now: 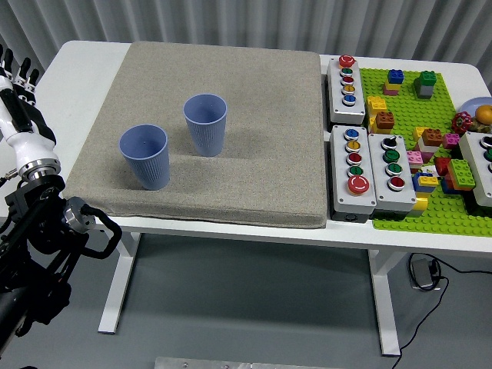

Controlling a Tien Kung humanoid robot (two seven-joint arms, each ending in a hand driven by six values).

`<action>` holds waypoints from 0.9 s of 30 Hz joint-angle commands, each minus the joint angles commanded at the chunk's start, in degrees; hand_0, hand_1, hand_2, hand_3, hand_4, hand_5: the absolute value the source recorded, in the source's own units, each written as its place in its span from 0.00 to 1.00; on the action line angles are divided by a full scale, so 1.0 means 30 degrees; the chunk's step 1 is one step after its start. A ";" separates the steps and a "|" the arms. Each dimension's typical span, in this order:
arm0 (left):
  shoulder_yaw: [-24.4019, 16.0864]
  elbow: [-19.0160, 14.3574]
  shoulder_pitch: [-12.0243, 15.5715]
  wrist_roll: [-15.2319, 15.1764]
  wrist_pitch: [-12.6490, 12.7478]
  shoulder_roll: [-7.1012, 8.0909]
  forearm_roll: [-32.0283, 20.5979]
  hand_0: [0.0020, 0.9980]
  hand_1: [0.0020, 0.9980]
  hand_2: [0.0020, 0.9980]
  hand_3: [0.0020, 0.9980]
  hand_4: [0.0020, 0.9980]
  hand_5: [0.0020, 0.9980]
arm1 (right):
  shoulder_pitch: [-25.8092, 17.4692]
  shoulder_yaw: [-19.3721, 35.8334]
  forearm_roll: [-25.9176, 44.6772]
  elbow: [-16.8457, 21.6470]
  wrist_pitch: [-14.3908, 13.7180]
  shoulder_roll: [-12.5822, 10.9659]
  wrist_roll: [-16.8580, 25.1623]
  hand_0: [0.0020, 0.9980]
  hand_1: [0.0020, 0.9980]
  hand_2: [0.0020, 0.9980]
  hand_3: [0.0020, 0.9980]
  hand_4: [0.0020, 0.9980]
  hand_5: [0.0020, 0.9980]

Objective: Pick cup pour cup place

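Two blue ribbed cups stand upright on a grey mat [254,115]. One cup [144,156] is near the mat's front left. The other cup [205,124] stands a little behind and to its right. My left hand [17,92] is at the picture's left edge, over the table's left end, well left of both cups. Its fingers are spread and it holds nothing. Its black arm [46,246] hangs below the table's edge. My right arm is out of view.
Four grey button boxes [346,79] [353,169] [392,162] lie right of the mat. A green baseplate [430,207] with several loose bricks fills the right end. A cable and plug [425,270] lie on the floor.
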 joint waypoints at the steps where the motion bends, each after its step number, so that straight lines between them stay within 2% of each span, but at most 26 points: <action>1: 0.0009 -0.0027 0.0028 0.0038 0.0006 0.0011 0.0068 0.81 0.85 0.95 0.92 0.87 1.00 | 0.0007 -0.0035 0.0014 0.0000 -0.0005 -0.0003 -0.0014 0.67 0.55 0.50 0.54 0.05 0.41; 16: 0.0000 -0.0365 0.0453 0.0333 -0.0047 0.0171 0.0687 0.81 0.85 0.94 0.92 0.85 1.00 | -0.0356 0.0233 -0.0020 0.0049 0.0148 0.0037 -0.0115 0.67 0.55 0.49 0.54 0.05 0.41; 27: -0.0385 -0.0922 0.1309 0.0419 -0.0049 0.0202 0.0986 0.81 0.85 0.94 0.92 0.84 1.00 | -0.0442 0.0556 -0.0621 0.0261 0.0056 0.0157 -0.0452 0.67 0.55 0.49 0.54 0.05 0.40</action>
